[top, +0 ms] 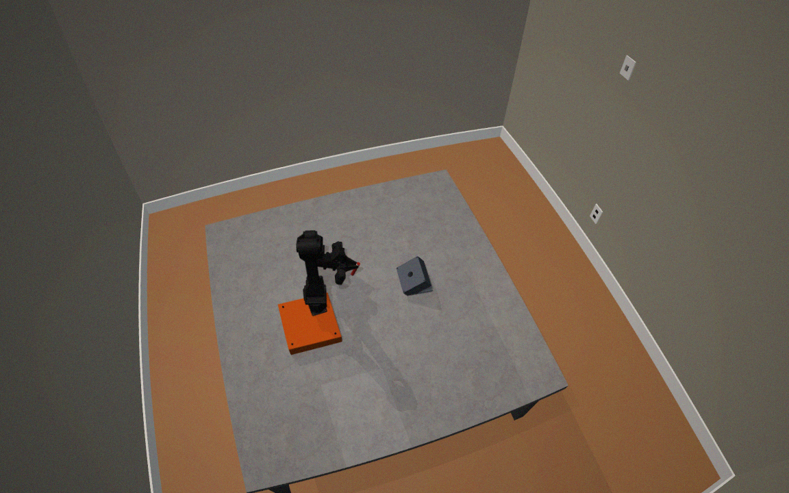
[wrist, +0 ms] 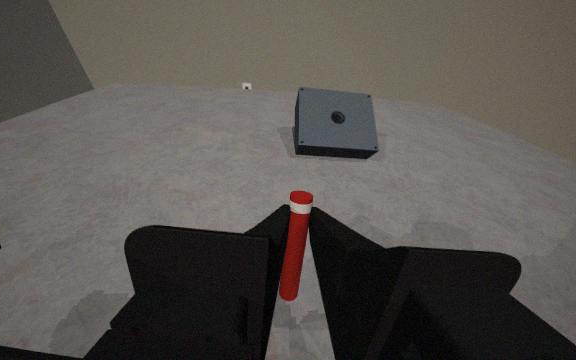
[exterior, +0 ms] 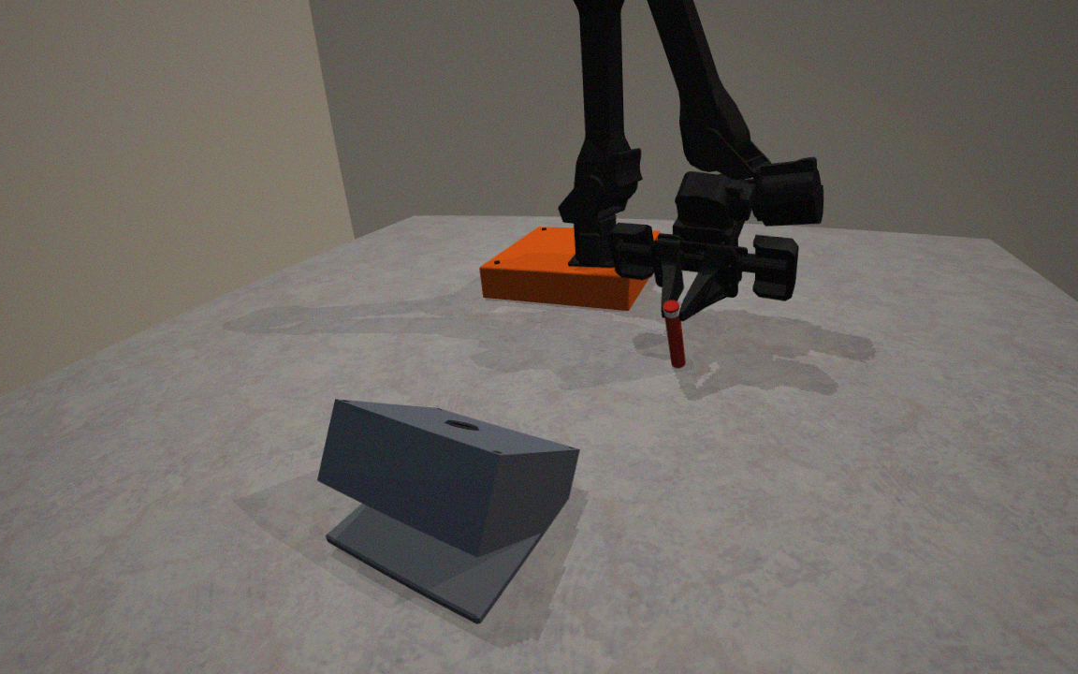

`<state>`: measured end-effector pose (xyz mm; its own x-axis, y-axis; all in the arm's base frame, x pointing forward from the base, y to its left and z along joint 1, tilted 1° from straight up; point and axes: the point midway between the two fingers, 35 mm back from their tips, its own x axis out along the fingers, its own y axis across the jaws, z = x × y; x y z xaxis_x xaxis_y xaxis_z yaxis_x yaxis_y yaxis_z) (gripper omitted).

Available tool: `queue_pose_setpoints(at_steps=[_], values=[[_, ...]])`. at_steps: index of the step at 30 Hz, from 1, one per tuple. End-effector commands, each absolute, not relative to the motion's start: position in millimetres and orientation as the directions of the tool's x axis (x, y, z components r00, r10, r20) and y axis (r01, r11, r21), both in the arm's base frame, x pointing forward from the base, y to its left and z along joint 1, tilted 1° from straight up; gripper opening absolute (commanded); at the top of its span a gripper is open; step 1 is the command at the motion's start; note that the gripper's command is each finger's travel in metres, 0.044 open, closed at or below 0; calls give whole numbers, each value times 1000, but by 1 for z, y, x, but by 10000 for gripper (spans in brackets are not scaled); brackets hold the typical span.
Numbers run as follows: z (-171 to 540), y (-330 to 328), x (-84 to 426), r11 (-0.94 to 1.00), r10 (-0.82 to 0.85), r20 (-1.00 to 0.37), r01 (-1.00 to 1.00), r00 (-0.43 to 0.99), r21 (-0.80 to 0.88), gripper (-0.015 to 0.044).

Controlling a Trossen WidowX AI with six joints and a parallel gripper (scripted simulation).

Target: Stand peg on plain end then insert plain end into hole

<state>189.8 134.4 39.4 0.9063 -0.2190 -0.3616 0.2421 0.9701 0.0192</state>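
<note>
the job in hand looks to be standing the slim red cylindrical peg with a white band near its upper end (top: 355, 269) (exterior: 675, 339) (wrist: 295, 250) on the mottled grey stone-look table (top: 446, 343) (exterior: 861, 503) (wrist: 143, 160), plain end down. the black two-fingered gripper (top: 354, 266) (exterior: 674, 313) (wrist: 299, 212) has its jaws pinching the peg up by the white band, so the plain end hangs free below; whether that end touches the table i can't tell. the peg leans a little in the exterior view, banded end over to one side, so i'd finish turning the wrist until it is plumb before putting any weight on it. then lower straight down, slowly, and stop at the first contact: pressing on with a lean would likely rock the peg in the pinch or set it on its rim, and it would topple once freed. when the end sits flat, open both fingers evenly and back off along their own line, so neither one drags the narrow top. the blue-grey sloped block-shaped panel with one round hole (top: 412, 283) (exterior: 409, 469) (wrist: 318, 131) stands well apart from the peg, its hole unfilled, and should wait until the peg has stood alone and been gripped afresh.
</note>
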Motion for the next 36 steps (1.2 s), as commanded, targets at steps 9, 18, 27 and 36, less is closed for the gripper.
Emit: queue_pose_setpoints(at_steps=[9, 18, 27, 36], values=[[38, 136, 182, 970, -231, -258, 244, 938, 18, 51], [36, 137, 176, 970, -237, -182, 244, 954, 17, 51], [36, 137, 176, 970, -235, -208, 243, 950, 16, 51], [34, 138, 176, 970, -233, -204, 241, 951, 16, 51]])
